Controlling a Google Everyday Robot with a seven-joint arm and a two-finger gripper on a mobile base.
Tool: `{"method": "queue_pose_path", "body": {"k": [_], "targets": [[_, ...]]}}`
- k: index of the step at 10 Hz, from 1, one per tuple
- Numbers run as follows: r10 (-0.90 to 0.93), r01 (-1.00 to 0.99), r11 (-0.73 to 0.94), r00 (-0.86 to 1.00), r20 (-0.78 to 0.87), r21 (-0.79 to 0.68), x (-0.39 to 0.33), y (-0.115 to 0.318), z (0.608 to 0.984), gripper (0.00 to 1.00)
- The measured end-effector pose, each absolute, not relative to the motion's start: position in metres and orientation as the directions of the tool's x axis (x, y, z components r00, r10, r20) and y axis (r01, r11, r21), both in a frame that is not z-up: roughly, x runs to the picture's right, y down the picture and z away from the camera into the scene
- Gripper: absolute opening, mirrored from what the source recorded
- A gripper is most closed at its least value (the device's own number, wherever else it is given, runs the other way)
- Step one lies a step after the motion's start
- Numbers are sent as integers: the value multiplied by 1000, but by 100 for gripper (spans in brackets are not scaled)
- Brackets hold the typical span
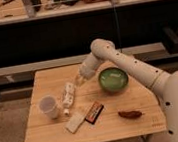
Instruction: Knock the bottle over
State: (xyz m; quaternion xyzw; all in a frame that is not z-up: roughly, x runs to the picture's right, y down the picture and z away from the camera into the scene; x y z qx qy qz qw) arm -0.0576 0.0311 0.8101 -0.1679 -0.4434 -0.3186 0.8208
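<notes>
1. Arm: reaches from the near right, elbow raised far of the green bowl [113,79], forearm sloping down and leftward.
2. Pincer [78,79]: low over the wooden worktop [52,137], just left of the bowl; its tips are spread.
3. Bottle [68,96]: lying on its side, between the pincer and the white cup [49,106], apart from the pincer.
4. Near centre: white packet [75,122], dark snack bar [94,112].

1 bottle [67,96], 1 cup [49,106], 1 bowl [113,80] — end effector [79,78] above table [52,137].
</notes>
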Motion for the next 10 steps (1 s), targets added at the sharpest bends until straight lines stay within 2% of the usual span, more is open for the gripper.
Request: {"method": "queue_pose_path", "body": {"k": [2, 10], "targets": [[-375, 673, 739, 401, 836, 9, -60, 31, 810, 78], [-375, 673, 739, 401, 836, 9, -60, 31, 810, 80]]}}
